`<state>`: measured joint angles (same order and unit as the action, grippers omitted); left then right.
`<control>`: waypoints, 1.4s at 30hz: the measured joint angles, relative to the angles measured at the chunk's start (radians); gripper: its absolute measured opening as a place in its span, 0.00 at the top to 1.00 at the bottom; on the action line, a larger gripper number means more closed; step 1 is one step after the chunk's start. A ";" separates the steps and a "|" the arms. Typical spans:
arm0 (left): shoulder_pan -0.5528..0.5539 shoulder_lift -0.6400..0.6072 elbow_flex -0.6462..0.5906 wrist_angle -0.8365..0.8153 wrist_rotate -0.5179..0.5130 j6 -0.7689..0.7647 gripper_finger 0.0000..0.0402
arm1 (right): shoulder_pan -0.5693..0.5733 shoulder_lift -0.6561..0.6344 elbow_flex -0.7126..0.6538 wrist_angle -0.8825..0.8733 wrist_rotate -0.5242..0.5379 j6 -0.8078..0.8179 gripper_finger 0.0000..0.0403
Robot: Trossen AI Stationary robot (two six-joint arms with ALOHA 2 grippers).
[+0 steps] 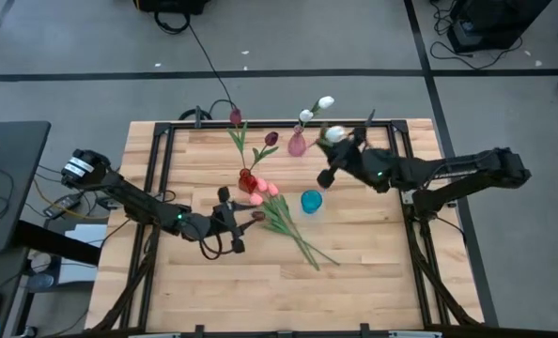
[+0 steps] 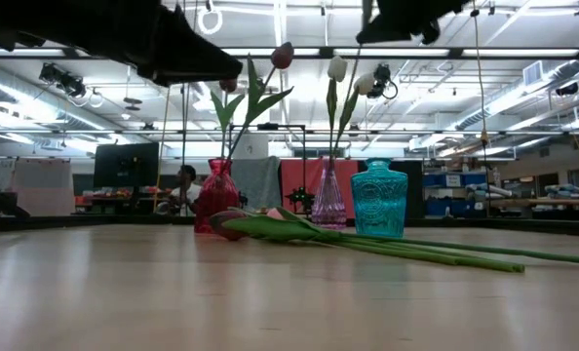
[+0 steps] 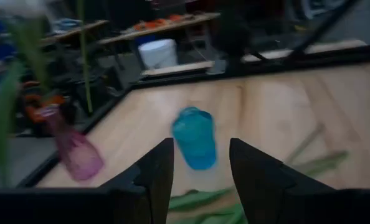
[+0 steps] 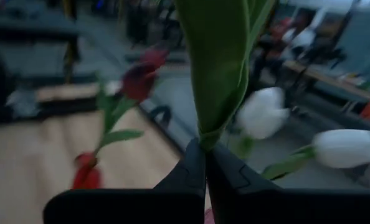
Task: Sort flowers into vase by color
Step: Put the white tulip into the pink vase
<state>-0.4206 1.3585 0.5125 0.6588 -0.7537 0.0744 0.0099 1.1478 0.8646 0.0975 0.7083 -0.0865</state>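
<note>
My right gripper (image 4: pixel 205 163) reaches in over the pink vase (image 1: pixel 297 144), fingers pinched tight on a white tulip's leaf (image 4: pixel 225 68). My left gripper (image 3: pixel 200 168) hovers well above the table's middle, fingers parted and holding nothing, facing the teal vase (image 3: pixel 195 137). Pink tulips (image 1: pixel 265 192) lie on the table (image 1: pixel 373 272) beside the red vase (image 1: pixel 247 178). No readable writing.

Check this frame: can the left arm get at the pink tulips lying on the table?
Probably yes. The left gripper is open and hovers well above the pink tulips, with nothing between them. The right gripper is off by the purple vase, shut on a white tulip.
</note>
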 joint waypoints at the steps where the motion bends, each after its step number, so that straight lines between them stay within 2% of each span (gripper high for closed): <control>1: 0.000 -0.008 -0.005 -0.001 -0.027 0.001 0.60 | -0.016 -0.016 -0.044 0.074 0.000 -0.028 0.98; 7: 0.009 -0.013 -0.008 -0.010 -0.117 0.004 0.60 | -0.070 -0.059 -0.223 0.412 0.015 -0.144 0.98; 12: 0.008 -0.012 -0.008 -0.005 -0.139 0.054 0.60 | -0.096 -0.054 -0.253 0.507 0.015 -0.190 0.98; 21: 0.020 -0.012 -0.008 -0.006 -0.159 0.055 0.60 | -0.227 0.001 -0.252 0.524 -0.151 -0.147 0.98; 27: 0.020 -0.012 -0.008 -0.008 -0.154 0.054 0.60 | -0.283 0.079 -0.250 0.544 -0.219 -0.106 0.98; 32: 0.020 -0.011 -0.008 -0.010 -0.154 0.057 0.60 | -0.296 0.128 -0.189 0.527 -0.253 -0.096 0.98; 39: 0.020 -0.011 -0.008 -0.006 -0.154 0.058 0.60 | -0.383 0.274 -0.004 0.278 -0.334 -0.062 0.98; 42: 0.020 -0.011 -0.008 -0.006 -0.154 0.058 0.60 | -0.402 0.337 0.045 0.242 -0.339 -0.062 0.98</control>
<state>-0.4007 1.3472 0.5049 0.6533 -0.9077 0.1324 -0.3922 1.4850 0.9100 0.3390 0.3696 -0.1482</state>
